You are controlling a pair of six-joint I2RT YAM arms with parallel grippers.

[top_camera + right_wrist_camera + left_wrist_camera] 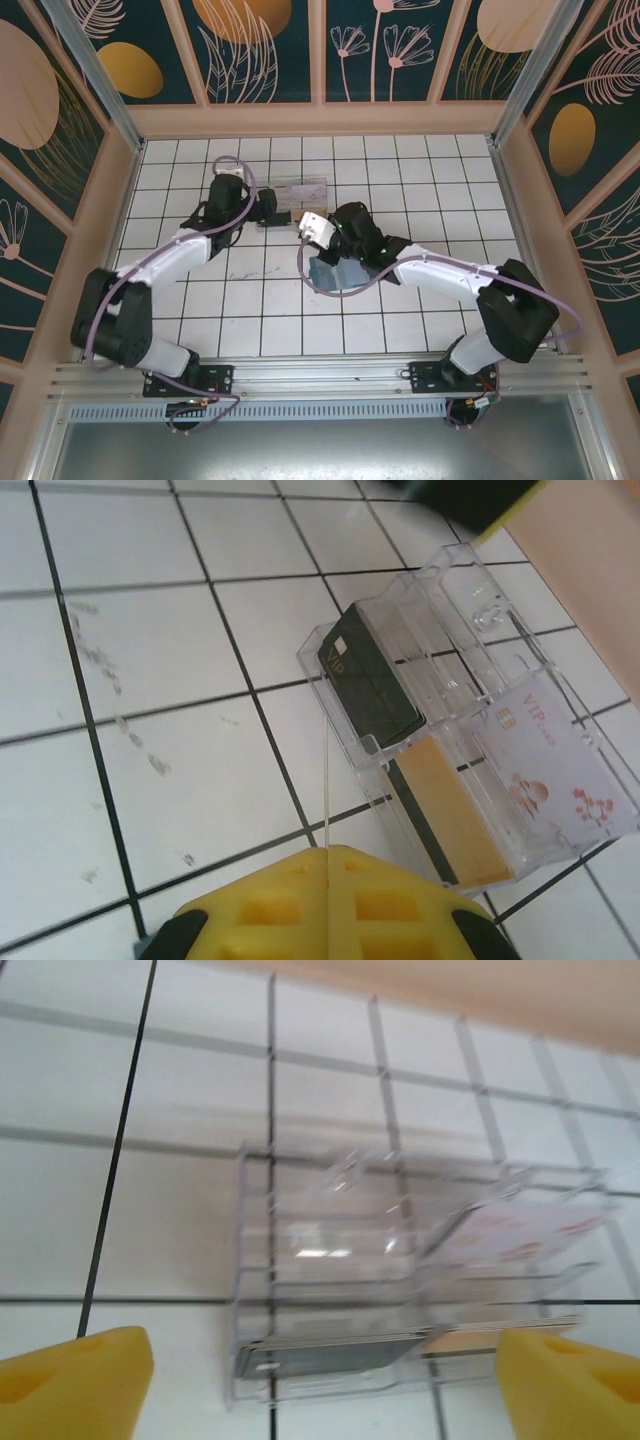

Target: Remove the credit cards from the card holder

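Note:
The card holder (332, 272) lies open on the tiles, its greyish-blue inside up, partly hidden under my right arm. My right gripper (320, 232) hovers just beyond it, shut on a white credit card (314, 224). In the right wrist view that card (326, 790) shows edge-on as a thin line rising from the closed yellow fingers (270, 910). My left gripper (283, 205) is open at the clear compartment box (305, 190). Its yellow fingertips (90, 1370) stand wide apart on either side of the box (400, 1250), with nothing gripped.
The clear box (470, 680) holds a black card (370, 685), a tan card (445, 805) and a white VIP card (550, 770). The back wall (320, 118) is close behind the box.

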